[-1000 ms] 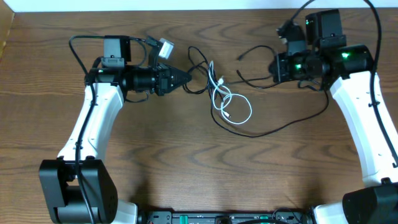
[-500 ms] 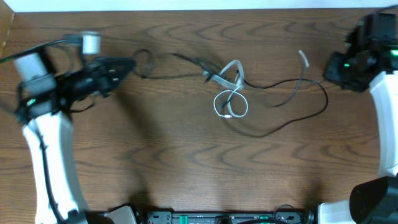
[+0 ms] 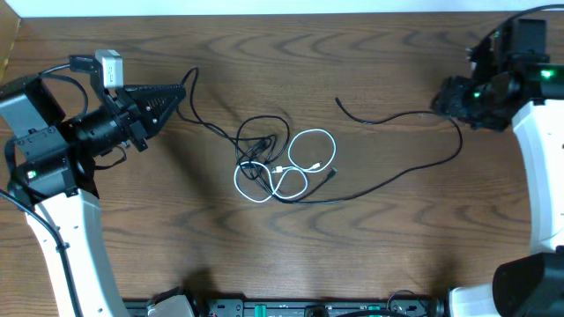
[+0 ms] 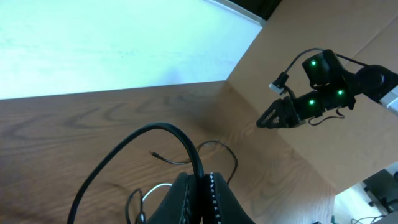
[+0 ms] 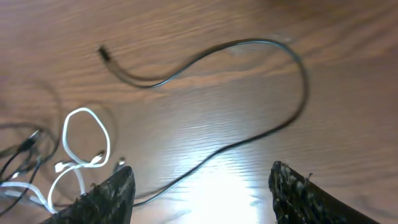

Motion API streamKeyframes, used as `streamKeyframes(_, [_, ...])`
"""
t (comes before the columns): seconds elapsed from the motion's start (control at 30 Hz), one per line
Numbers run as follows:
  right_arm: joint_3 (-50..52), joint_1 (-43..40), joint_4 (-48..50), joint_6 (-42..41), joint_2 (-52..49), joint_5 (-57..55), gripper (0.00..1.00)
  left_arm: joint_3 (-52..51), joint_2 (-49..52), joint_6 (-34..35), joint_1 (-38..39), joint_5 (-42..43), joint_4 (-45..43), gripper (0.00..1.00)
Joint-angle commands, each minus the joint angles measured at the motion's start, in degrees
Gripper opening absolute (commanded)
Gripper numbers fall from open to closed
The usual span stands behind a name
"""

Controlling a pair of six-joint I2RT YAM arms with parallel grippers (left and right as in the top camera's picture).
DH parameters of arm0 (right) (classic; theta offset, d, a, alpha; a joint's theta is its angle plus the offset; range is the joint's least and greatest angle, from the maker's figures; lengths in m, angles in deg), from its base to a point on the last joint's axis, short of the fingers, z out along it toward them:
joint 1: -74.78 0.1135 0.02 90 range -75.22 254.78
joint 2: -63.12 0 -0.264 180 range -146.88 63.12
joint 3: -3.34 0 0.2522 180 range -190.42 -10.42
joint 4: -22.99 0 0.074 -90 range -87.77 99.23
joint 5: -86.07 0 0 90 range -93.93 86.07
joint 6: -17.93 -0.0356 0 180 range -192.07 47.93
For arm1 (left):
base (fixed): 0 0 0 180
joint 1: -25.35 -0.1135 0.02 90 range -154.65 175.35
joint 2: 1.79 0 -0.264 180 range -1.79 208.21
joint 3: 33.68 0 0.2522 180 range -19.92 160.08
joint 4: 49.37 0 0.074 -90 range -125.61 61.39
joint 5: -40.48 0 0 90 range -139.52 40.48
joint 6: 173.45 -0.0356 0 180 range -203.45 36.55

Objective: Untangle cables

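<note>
The black cable (image 3: pixel 401 170) lies in a long curve across the table, with its free end near the back right and a knot of small loops (image 3: pixel 257 141) at the middle. The white cable (image 3: pixel 312 151) lies in two loops beside and partly under that knot. My left gripper (image 3: pixel 181 90) is at the left and points right, shut on a black cable (image 4: pixel 155 127) strand that arcs up from its tips (image 4: pixel 203 178). My right gripper (image 3: pixel 443 99) hovers at the far right. Its fingers (image 5: pixel 106 193) stand wide apart over the black cable (image 5: pixel 249 43) and hold nothing. The white cable (image 5: pixel 81 121) shows at the left of that view.
The brown wooden table (image 3: pixel 176 238) has a pale wall along its back edge. A cardboard panel (image 4: pixel 298 56) stands beyond the right side. The right arm (image 4: pixel 311 102) with green lights shows in the left wrist view.
The right gripper has opened and let go of the black cable, which now lies on the table. The left arm has pulled back to the left with its strand. The tangle has settled at the middle.
</note>
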Motion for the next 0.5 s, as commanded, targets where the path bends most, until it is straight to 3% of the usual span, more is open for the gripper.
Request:
streamKeyframes(0.0, [1.6, 3.5, 1.2, 2.3, 0.1, 2.0, 0.65, -0.1, -0.5, 2.6, 0.0, 2.3, 0.0, 0.08])
streamKeyframes(0.47, [21.2, 18.4, 23.4, -3.7, 0.1, 1.1, 0.60, -0.1, -1.1, 3.2, 0.0, 4.6, 0.0, 0.11])
